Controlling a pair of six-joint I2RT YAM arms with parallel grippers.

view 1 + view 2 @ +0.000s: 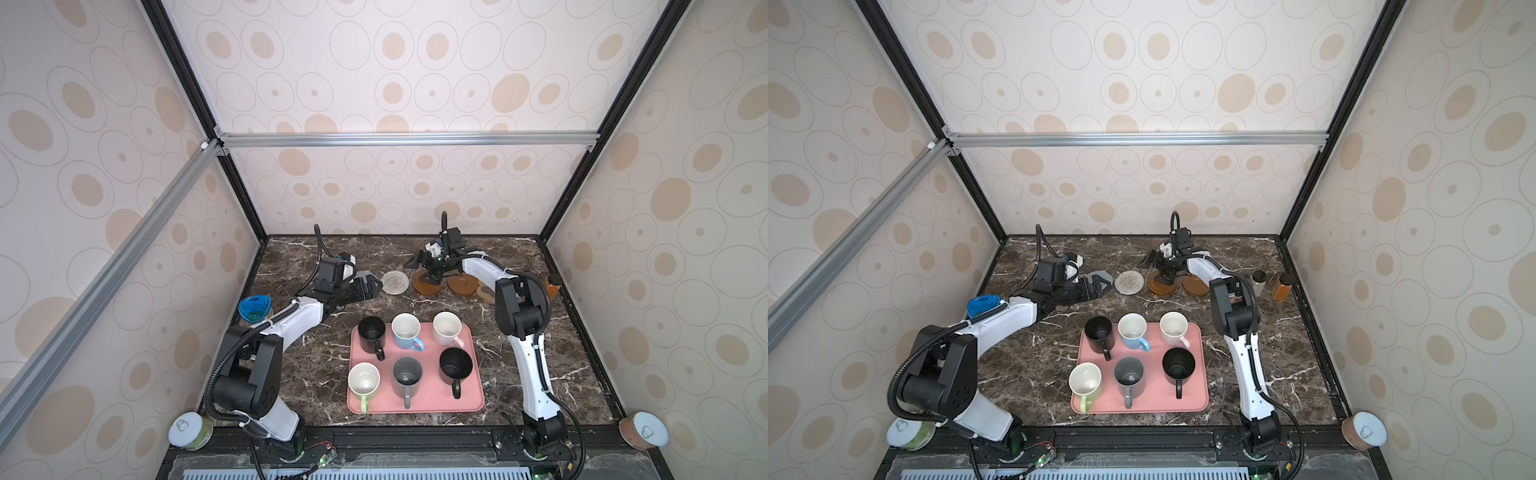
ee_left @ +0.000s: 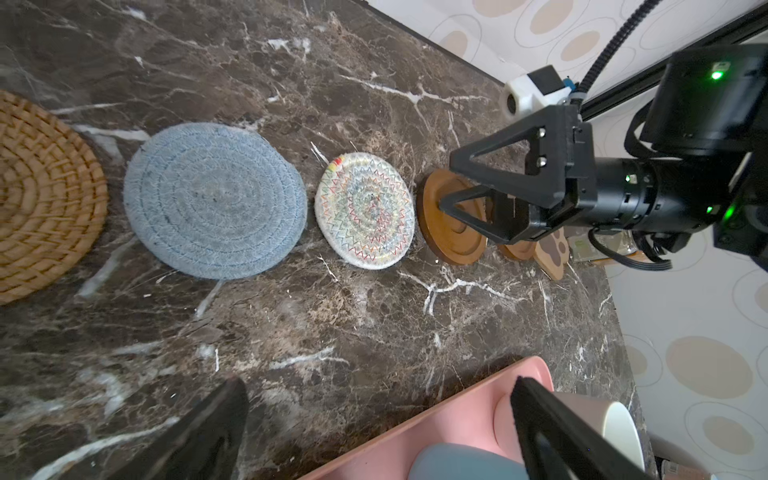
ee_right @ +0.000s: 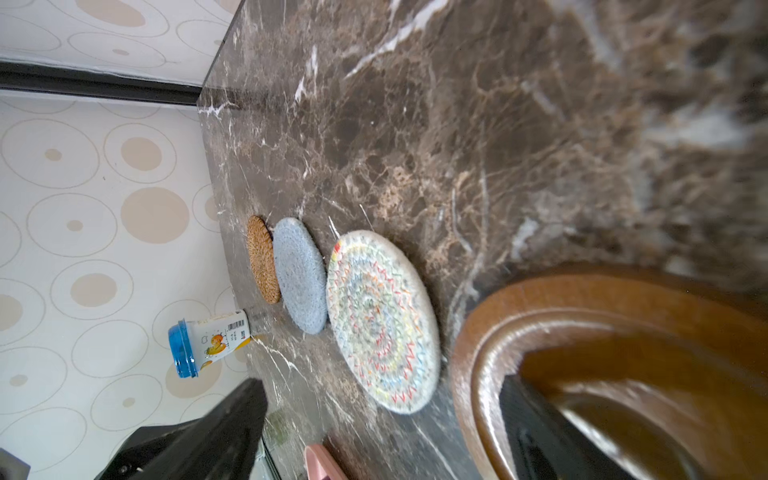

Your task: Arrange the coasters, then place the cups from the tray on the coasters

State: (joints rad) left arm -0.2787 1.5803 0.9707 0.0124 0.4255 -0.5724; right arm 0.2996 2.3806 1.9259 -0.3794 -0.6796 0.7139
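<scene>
- The six coasters lie in one row across the far part of the dark marble table [image 1: 316, 374]. From left to right they are a tan rattan round mat [image 2: 45, 195], a blue-grey woven round mat [image 2: 216, 199], a cream woven round mat with coloured zigzag stitching [image 1: 395, 282], a brown wooden rimmed disc [image 1: 424, 287], a second brown wooden disc [image 1: 462, 286] and a brown paw-shaped mat [image 2: 550, 253].
- The right gripper [image 1: 419, 271] has its jaws spread wide. One finger sits low over the first disc's hollow.
- The left gripper [image 1: 371, 286] is spread wide and empty, by the blue-grey mat.
- The pink rectangular tray [image 1: 471, 395] lies near centre and carries all six cups:
  - Far row: black mug [image 1: 371, 330], light blue mug [image 1: 406, 330], pale pink mug [image 1: 447, 328].
  - Near row: light green mug [image 1: 364, 380], grey mug [image 1: 407, 376], second black mug [image 1: 456, 363].
</scene>
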